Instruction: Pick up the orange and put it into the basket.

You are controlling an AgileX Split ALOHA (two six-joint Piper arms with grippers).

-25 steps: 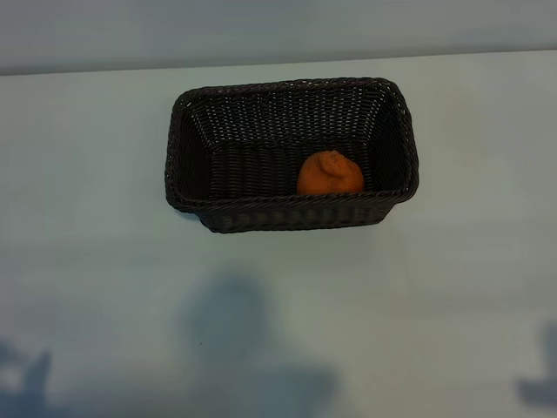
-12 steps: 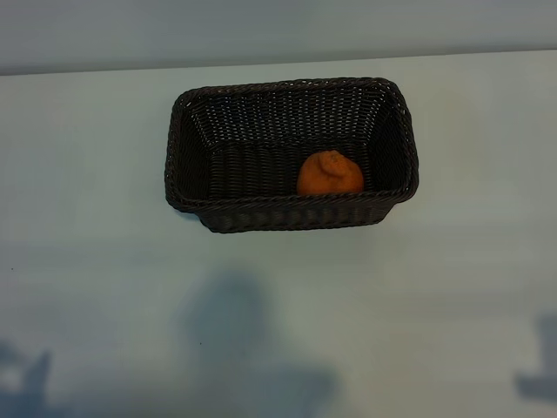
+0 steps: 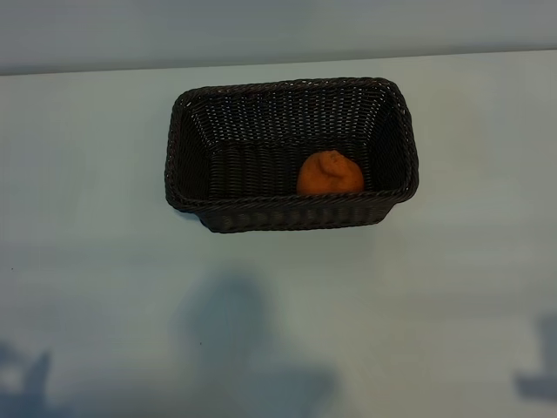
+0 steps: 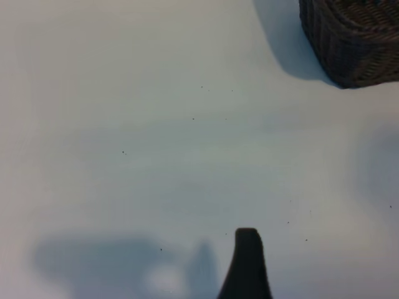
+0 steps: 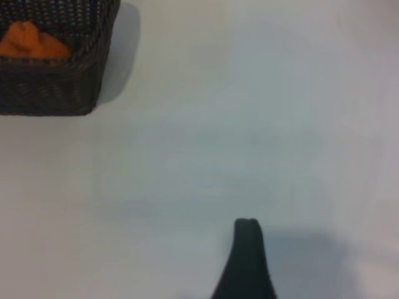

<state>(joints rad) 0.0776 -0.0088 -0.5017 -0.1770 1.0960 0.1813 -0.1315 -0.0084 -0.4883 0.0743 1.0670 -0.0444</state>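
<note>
The orange (image 3: 330, 174) lies inside the dark brown wicker basket (image 3: 287, 86), on its floor against the near wall, right of centre. Neither arm shows in the exterior view. In the left wrist view one dark finger (image 4: 247, 265) hangs over bare table, and a corner of the basket (image 4: 352, 43) sits far off. The right wrist view also shows a single dark finger (image 5: 247, 261) above bare table, with the basket (image 5: 50, 87) and the orange (image 5: 31, 43) at a distance. Nothing is held by either gripper; both stand open.
The basket stands on a pale table (image 3: 278, 313) whose far edge meets a grey wall (image 3: 278, 26). Soft shadows of the arms fall on the near part of the table, at both lower corners and in the middle.
</note>
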